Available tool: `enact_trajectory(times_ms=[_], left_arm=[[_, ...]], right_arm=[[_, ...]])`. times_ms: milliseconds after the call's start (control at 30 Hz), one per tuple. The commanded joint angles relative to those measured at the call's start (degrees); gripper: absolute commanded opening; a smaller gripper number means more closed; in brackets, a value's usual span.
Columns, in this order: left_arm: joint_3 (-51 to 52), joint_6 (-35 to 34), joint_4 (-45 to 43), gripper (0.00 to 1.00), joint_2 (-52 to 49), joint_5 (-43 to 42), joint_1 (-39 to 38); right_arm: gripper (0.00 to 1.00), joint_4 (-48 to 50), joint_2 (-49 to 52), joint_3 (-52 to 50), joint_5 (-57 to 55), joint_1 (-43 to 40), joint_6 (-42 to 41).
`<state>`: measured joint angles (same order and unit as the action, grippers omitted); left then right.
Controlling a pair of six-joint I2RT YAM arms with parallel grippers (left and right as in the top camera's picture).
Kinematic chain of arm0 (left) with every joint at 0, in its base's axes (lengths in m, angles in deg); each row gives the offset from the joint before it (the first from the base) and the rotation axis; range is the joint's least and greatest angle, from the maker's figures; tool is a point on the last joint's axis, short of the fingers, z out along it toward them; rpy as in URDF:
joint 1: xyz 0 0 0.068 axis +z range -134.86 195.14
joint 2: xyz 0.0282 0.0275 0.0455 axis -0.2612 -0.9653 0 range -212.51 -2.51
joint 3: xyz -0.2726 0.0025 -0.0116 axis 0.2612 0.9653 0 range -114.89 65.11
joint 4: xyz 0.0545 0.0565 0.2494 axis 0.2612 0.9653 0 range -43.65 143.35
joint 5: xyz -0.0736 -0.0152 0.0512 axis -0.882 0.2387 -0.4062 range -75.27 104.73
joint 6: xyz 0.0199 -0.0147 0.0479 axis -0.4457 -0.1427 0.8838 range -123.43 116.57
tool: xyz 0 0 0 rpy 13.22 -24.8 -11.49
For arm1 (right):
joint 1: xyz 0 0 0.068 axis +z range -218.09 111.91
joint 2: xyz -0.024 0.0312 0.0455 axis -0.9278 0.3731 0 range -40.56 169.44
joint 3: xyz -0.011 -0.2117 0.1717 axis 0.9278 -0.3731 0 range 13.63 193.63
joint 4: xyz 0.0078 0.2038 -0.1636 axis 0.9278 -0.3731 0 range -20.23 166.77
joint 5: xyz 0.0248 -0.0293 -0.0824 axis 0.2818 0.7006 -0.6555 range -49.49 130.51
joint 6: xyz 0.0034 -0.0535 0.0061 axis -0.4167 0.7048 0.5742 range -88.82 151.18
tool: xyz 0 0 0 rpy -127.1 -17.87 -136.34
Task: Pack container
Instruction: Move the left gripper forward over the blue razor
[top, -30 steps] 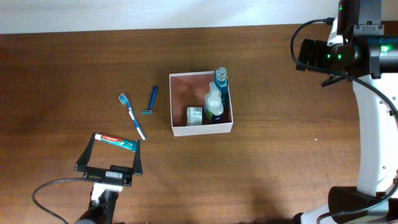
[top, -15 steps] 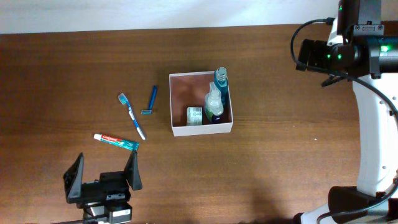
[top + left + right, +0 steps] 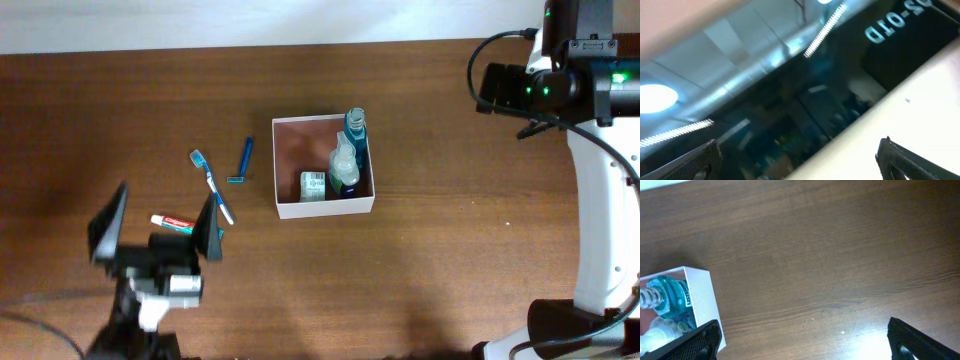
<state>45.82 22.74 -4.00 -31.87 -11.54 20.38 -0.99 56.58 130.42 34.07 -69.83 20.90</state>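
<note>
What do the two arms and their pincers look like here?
The left pincer has two flat black fingers on a black body with a pale block. The right arm is white with black housings, a green light and looping black cables; the right pincer shows black fingertips.

Brown wood table (image 3: 450,260), container (image 3: 325,207) approx ctr, toothbrush (image 3: 212,187), razor (image 3: 243,161), toothpaste (image 3: 172,220) to left
</note>
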Motion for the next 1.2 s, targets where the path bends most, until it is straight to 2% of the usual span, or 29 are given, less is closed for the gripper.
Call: enact_trajectory(times_ms=[0,200,467,767,1167], left_arm=[[-3.7,0.1,1.1,1.00,-10.7,-4.9,0.1],[-7.8,-2.7,3.4,1.00,-25.7,-8.5,0.1],[-7.8,-2.5,4.2,1.00,-35.2,-6.9,0.2],[-7.8,-2.5,11.4,1.00,-41.3,-5.2,0.2],[-7.8,-2.5,11.0,1.00,-41.7,-11.1,0.2]], right_arm=[[0.99,0.2,0.1,0.1,-0.7,-0.2,0.3],[0.99,0.2,0.1,0.1,-0.7,-0.2,0.3],[0.99,0.2,0.1,0.1,-0.7,-0.2,0.3],[0.99,0.2,0.1,0.1,-0.7,-0.2,0.3],[0.99,0.2,0.1,0.1,-0.7,-0.2,0.3]])
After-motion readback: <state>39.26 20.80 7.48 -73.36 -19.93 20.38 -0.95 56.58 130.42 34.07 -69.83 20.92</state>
